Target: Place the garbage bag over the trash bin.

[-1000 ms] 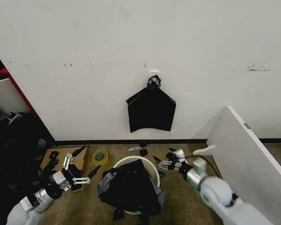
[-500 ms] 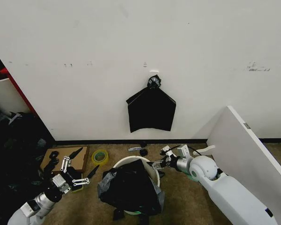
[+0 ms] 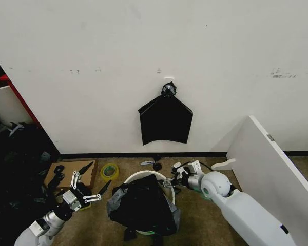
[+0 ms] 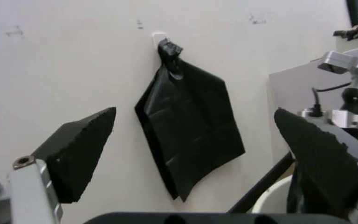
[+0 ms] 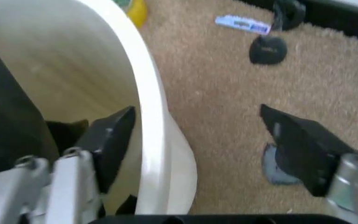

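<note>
The trash bin (image 3: 166, 183) is a round cream-white bucket standing on the carpet below the wall. The garbage bag (image 3: 141, 205), black and crinkled, is bunched over the bin's near side and spills down its front. My right gripper (image 3: 170, 180) is open at the bin's right rim. In the right wrist view this gripper (image 5: 196, 112) straddles the rim of the bin (image 5: 153, 116), one finger inside and one outside, with the bag (image 5: 5, 126) deeper in. My left gripper (image 3: 95, 178) hangs open left of the bin, holding nothing; it (image 4: 195, 113) faces the wall.
A flat black bundle (image 3: 166, 120) hangs from a wall hook above the bin. A white board (image 3: 267, 169) leans at the right. A yellow-green tape roll (image 3: 109, 170), cardboard (image 3: 72, 171) and small black items (image 3: 157, 166) lie on the carpet. Dark clutter fills the left.
My right gripper has moved left to the bin's rim. The left gripper has shifted slightly toward the bin. The bag has not moved.
</note>
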### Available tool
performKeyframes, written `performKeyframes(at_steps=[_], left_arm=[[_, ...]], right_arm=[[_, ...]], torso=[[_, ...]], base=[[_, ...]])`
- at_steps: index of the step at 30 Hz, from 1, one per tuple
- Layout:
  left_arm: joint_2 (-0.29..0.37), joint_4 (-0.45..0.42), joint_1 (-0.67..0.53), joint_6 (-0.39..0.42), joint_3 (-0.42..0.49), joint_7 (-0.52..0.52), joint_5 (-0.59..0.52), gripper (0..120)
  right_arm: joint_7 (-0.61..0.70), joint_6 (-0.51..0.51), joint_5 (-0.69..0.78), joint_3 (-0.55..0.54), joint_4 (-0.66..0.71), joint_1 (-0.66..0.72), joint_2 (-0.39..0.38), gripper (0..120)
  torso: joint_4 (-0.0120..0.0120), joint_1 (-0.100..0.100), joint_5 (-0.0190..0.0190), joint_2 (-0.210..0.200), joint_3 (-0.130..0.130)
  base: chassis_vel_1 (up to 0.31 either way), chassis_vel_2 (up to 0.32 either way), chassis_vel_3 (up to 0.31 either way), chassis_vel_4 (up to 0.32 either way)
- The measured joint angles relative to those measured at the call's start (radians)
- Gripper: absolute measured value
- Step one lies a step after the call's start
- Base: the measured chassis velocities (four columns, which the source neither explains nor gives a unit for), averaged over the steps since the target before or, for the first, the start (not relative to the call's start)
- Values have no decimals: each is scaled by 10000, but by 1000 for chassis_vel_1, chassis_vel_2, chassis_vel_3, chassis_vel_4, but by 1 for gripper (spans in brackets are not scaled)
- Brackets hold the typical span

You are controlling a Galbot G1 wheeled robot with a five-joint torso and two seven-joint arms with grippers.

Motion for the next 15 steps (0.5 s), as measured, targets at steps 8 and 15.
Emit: performKeyframes(at_steps=[8, 15], left_arm=[[-52, 39, 105, -173, 2, -329, 187, 100], [-136, 46, 105, -239, 115, -488, 329, 100]], right_arm=[[1679, -73, 815, 67, 674, -590, -28, 43], [2585, -62, 1263, 184, 860, -972, 36, 19]], torso=[[-2, -2, -1, 0, -1], [-1, -2, -1, 0, 0]], base=[[0, 0, 0, 0], [0, 0, 0, 0]])
